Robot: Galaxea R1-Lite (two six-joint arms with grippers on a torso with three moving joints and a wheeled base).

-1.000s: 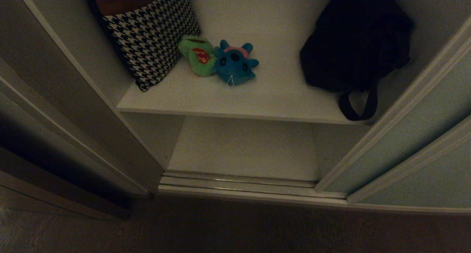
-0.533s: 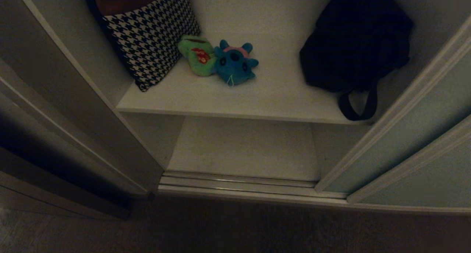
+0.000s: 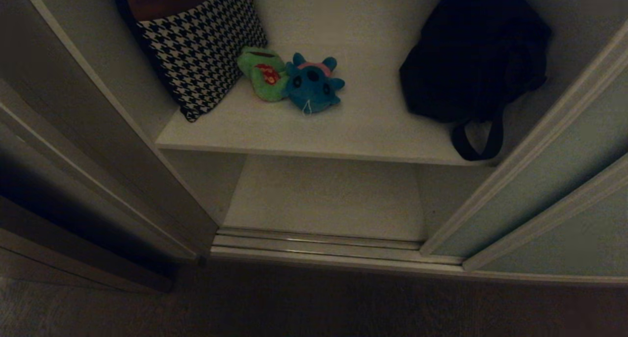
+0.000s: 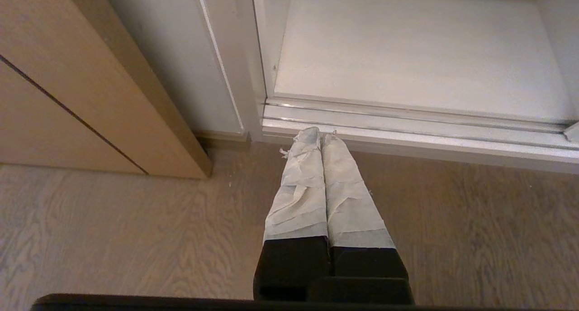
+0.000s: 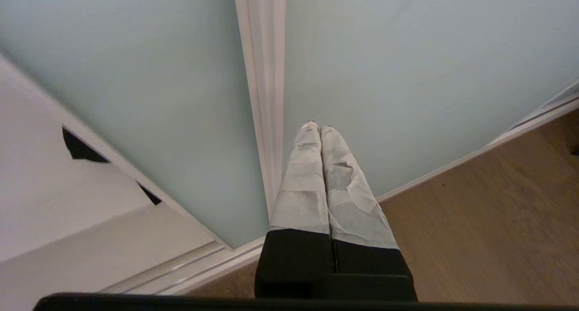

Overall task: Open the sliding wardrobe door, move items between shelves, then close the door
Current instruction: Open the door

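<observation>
2 plush toys [image 3: 294, 82] beyond both jaws

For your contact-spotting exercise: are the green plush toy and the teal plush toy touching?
Touching. The head view shows the green plush toy pressed against the teal plush toy, no gap between them.

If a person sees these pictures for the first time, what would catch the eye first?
Probably the two bright plush toys on the upper shelf: a green frog plush touching a teal plush. The houndstooth cushion leans at their left, and a big black bag slumps at the right.
</observation>
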